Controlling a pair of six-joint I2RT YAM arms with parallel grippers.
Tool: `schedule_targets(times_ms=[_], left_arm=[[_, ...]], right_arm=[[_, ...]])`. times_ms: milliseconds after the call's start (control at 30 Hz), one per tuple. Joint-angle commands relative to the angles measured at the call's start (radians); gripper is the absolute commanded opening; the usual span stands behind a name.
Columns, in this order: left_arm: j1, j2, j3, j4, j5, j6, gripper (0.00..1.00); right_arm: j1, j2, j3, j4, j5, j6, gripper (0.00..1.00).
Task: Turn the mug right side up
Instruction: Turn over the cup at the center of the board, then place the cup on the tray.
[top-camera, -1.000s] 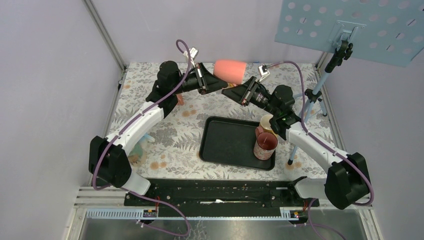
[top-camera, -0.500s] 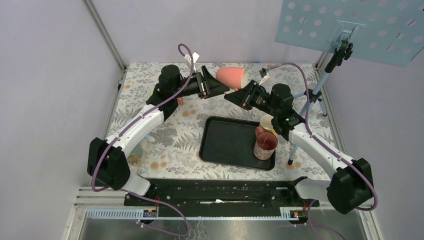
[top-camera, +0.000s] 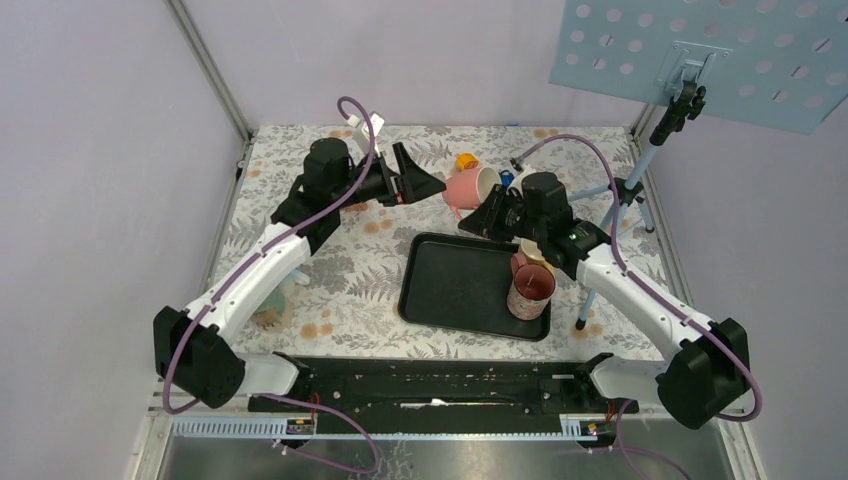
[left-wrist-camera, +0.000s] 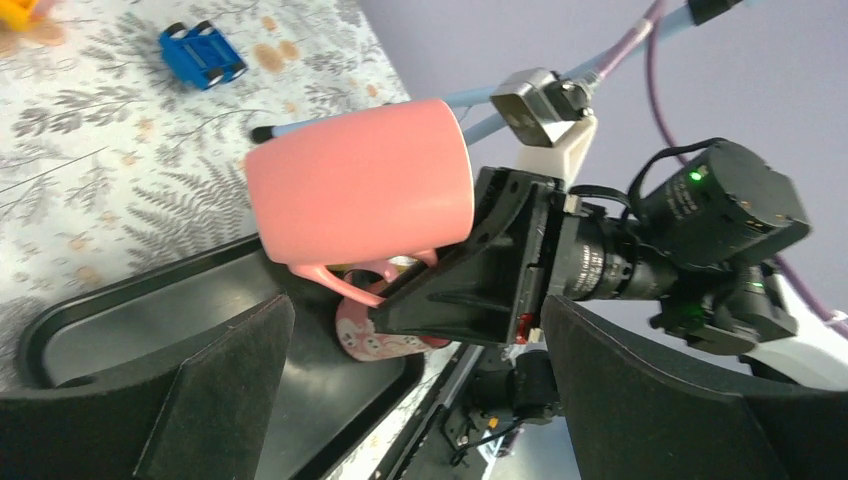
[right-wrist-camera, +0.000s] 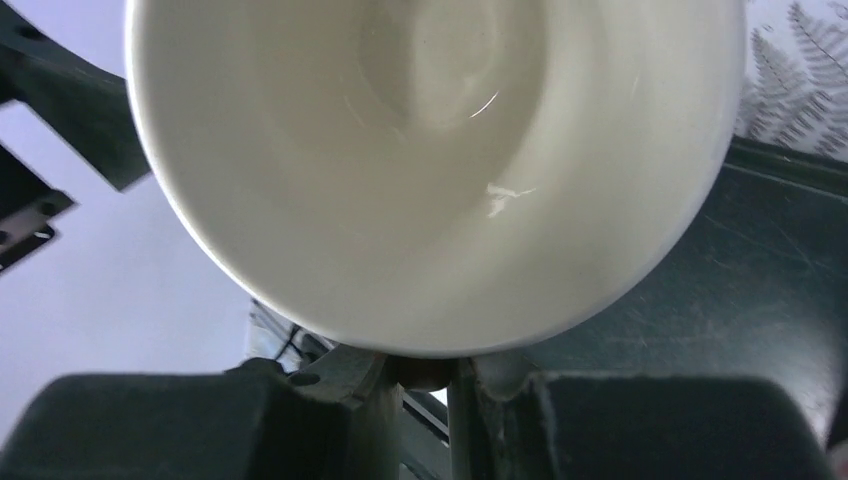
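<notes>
Our right gripper (right-wrist-camera: 415, 375) is pinching the mug (left-wrist-camera: 360, 185) by its handle, holding it sideways in the air near the far edge of the tray (top-camera: 440, 290). Just beyond, our left gripper (top-camera: 425, 178) is gaping wide, clear of the mug. We are judging the turn half done: next we are rolling the mouth upward and setting it down.

Left fingers (left-wrist-camera: 215, 400) spread, right fingers (right-wrist-camera: 250, 430) clamped

Mug (right-wrist-camera: 430, 150) rim cut off, right wrist view.
</notes>
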Motion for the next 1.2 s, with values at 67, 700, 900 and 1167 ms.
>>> schedule_targets(times_ms=[67, 700, 900, 1167], left_arm=[[-0.001, -0.052, 0.008, -0.126, -0.109, 0.119, 0.99], [0.001, -0.118, -0.007, -0.404, -0.565, 0.191, 0.99], [0.001, -0.198, -0.038, -0.457, -0.701, 0.187, 0.99], [0.001, -0.300, -0.033, -0.473, -0.730, 0.171, 0.99]], right_arm=[[0.074, -0.046, 0.101, -0.165, 0.157, -0.156, 0.00], [0.256, 0.180, 0.150, -0.222, 0.413, -0.256, 0.00], [0.280, 0.294, 0.218, -0.255, 0.422, -0.281, 0.00], [0.295, 0.431, 0.298, -0.296, 0.425, -0.341, 0.00]])
